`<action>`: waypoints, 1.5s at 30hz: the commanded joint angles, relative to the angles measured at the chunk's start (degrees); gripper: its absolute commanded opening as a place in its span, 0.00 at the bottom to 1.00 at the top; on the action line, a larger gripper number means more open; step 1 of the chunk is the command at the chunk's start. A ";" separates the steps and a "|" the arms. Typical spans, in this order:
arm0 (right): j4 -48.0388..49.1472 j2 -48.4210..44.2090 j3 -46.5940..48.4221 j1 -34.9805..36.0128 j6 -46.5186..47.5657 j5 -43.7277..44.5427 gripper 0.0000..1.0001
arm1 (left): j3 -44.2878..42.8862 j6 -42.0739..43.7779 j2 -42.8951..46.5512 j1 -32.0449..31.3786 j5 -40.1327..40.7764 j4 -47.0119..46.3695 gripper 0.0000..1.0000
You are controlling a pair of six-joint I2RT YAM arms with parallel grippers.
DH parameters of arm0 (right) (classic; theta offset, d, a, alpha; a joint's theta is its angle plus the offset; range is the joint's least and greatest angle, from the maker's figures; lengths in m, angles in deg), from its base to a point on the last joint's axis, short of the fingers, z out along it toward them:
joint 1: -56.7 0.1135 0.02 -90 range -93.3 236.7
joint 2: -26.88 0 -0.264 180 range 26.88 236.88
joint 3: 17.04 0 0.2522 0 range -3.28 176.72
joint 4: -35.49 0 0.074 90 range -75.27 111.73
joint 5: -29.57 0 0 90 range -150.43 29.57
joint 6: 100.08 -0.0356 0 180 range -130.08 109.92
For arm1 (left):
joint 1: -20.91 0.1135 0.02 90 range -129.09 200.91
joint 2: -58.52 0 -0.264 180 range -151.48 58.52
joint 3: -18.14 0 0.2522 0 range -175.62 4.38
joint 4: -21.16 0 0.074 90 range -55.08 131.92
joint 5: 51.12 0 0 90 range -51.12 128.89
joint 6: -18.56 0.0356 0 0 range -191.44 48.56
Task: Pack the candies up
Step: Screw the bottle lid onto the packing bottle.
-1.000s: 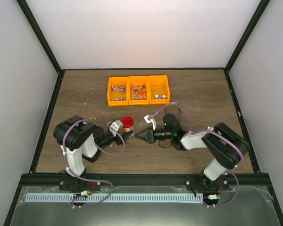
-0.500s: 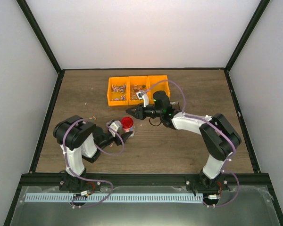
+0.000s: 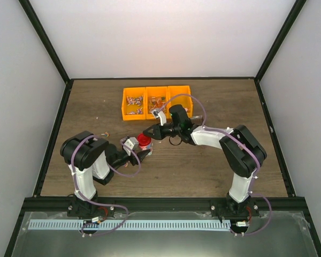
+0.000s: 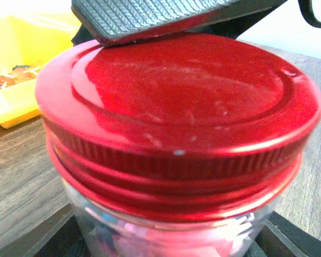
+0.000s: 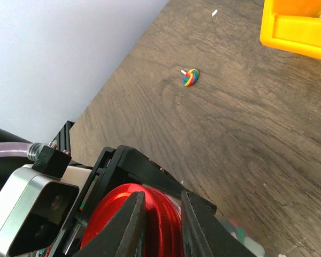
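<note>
A small clear jar (image 3: 143, 148) with a round red lid (image 3: 144, 140) is held in my left gripper (image 3: 140, 151), which is shut on the glass body. In the left wrist view the lid (image 4: 176, 101) fills the frame, and pink and blue candies (image 4: 150, 243) show through the glass. My right gripper (image 3: 148, 133) is at the lid with its jaws a little apart. One finger (image 4: 150, 16) lies across the lid top (image 5: 117, 219); the other finger (image 5: 198, 225) is beside its rim. More candies (image 3: 134, 103) lie in three orange bins.
The orange bins (image 3: 124, 111) stand in a row behind the jar; one bin's corner shows in the right wrist view (image 5: 294, 29). A rainbow sweet (image 5: 190, 77) lies loose on the wood, left of the jar (image 3: 108, 134). Black frame rails edge the table.
My right arm has swung from the table's middle towards the bins and then down onto the red lid. The left gripper and the jar have stayed put.
</note>
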 commanded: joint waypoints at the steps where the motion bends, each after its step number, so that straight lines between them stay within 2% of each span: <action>1: 0.63 -1.47 -1.72 0.40 0.86 -1.37 0.18 | 2.78 -1.59 -3.03 0.38 -1.71 -11.44 0.59; 7: 0.23 -1.28 -2.75 1.65 1.22 -1.71 0.13 | 2.87 -1.80 -2.92 0.38 -1.08 -11.40 0.59; 10: 0.02 -2.02 -3.82 2.55 1.14 -1.27 0.06 | 2.87 -1.85 -2.71 0.38 0.13 -10.96 0.59; 15: 3.15 -3.33 -7.43 2.82 -0.74 -4.23 0.01 | 2.60 -2.32 -2.39 0.42 1.06 -10.41 0.59; 31: 15.74 -5.35 -18.43 3.89 -6.93 -11.74 0.01 | 1.88 -3.27 -1.07 0.44 3.03 -7.23 0.57; 39: 17.73 -9.99 -23.14 6.01 -7.47 -10.85 0.01 | 2.08 -3.00 -1.22 0.42 2.33 -7.40 0.57; 45: 16.65 -15.75 -24.63 4.69 -7.57 -5.32 0.01 | 3.22 -2.95 -2.56 0.47 1.27 -10.66 0.57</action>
